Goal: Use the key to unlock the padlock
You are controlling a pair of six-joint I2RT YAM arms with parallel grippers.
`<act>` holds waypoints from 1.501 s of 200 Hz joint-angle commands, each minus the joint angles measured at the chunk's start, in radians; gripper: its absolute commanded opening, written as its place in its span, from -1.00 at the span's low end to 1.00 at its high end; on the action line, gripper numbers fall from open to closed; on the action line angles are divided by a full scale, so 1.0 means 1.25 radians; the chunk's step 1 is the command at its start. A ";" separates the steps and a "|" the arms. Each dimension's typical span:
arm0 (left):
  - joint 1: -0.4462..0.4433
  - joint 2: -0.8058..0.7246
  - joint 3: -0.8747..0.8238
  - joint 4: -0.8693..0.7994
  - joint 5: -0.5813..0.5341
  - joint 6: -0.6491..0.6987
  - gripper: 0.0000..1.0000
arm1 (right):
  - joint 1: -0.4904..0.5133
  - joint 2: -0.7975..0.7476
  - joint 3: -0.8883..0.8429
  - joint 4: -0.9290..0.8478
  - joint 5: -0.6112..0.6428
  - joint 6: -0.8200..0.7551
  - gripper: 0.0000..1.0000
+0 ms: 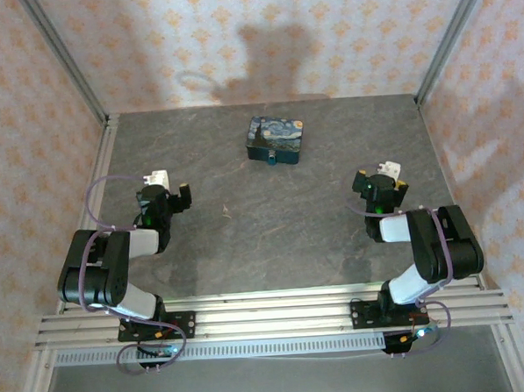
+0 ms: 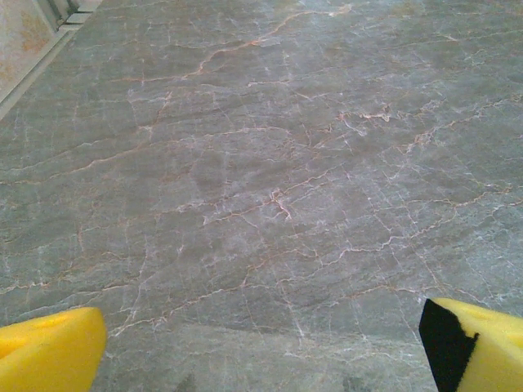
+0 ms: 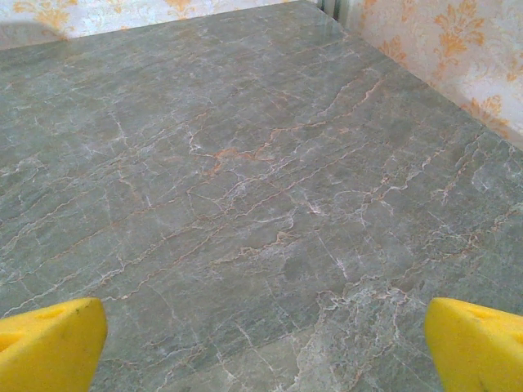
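The box (image 1: pixel 277 138), a dark-blue case printed with a swirling yellow-and-blue painting, lies on the table at the far centre. A tiny teal-blue bit, which looks like the padlock, shows at the box's near edge; I cannot tell whether the key is inserted. My left gripper (image 1: pixel 172 187) hovers at the near left and my right gripper (image 1: pixel 381 177) at the near right, both well short of the padlock. In the wrist views the left gripper (image 2: pixel 261 351) and right gripper (image 3: pixel 261 347) stand open, yellow fingertips (image 2: pixel 49 351) (image 3: pixel 478 343) wide apart over bare tabletop.
The grey marbled table (image 1: pixel 246 223) is boxed in by patterned walls (image 1: pixel 30 129) on three sides, with aluminium posts (image 1: pixel 66 57) at the back corners. A rail frame (image 1: pixel 268 314) runs along the near edge under the arm bases.
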 commanded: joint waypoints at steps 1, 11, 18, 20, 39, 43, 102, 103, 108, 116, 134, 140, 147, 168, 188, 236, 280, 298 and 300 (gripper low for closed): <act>-0.005 -0.008 0.016 0.019 0.001 0.012 1.00 | -0.004 -0.010 0.011 0.010 0.007 0.009 0.99; -0.005 -0.008 0.016 0.018 0.001 0.013 1.00 | -0.004 -0.009 0.011 0.010 0.007 0.009 0.99; -0.005 -0.008 0.017 0.018 0.002 0.013 1.00 | -0.004 -0.010 0.011 0.010 0.007 0.009 0.99; -0.005 -0.008 0.017 0.018 0.002 0.013 1.00 | -0.004 -0.010 0.011 0.011 0.008 0.009 0.99; -0.005 -0.008 0.018 0.018 0.002 0.012 1.00 | -0.004 -0.010 0.010 0.011 0.007 0.009 0.99; -0.005 -0.008 0.018 0.018 0.002 0.013 1.00 | -0.004 -0.010 0.010 0.011 0.007 0.009 0.99; -0.005 -0.009 0.017 0.018 0.002 0.013 1.00 | -0.004 -0.010 0.011 0.011 0.008 0.009 0.99; -0.005 -0.009 0.017 0.018 0.002 0.013 1.00 | -0.004 -0.010 0.011 0.011 0.008 0.009 0.99; -0.005 -0.009 0.018 0.018 0.002 0.013 1.00 | -0.004 -0.010 0.010 0.011 0.007 0.009 0.99; -0.005 -0.008 0.017 0.018 0.001 0.014 1.00 | -0.004 -0.010 0.011 0.011 0.009 0.009 0.99; -0.005 -0.008 0.017 0.018 0.002 0.014 1.00 | -0.004 -0.010 0.010 0.011 0.007 0.009 0.99; -0.005 -0.008 0.016 0.018 0.002 0.014 1.00 | -0.004 -0.010 0.011 0.011 0.007 0.009 0.99; -0.004 -0.008 0.016 0.019 0.003 0.013 1.00 | -0.004 -0.010 0.011 0.011 0.007 0.010 0.99; -0.002 -0.011 0.017 0.016 0.013 0.013 1.00 | -0.004 -0.010 0.011 0.011 0.008 0.009 0.99; 0.000 -0.061 0.076 -0.126 0.017 0.010 0.94 | -0.003 -0.011 0.008 0.012 0.006 0.010 0.99; 0.004 -0.126 0.299 -0.622 0.020 -0.108 0.67 | -0.003 -0.066 0.027 -0.053 0.008 0.006 0.99; 0.004 -0.150 0.401 -0.942 0.120 -0.239 0.55 | -0.003 -0.255 0.222 -0.551 0.004 0.152 1.00; 0.000 -0.155 0.379 -0.959 0.247 -0.291 0.39 | 0.010 -0.265 0.289 -0.705 -0.031 0.239 0.91; -0.001 -0.155 0.376 -0.959 0.256 -0.300 0.37 | 0.014 -0.265 0.295 -0.716 -0.038 0.243 0.89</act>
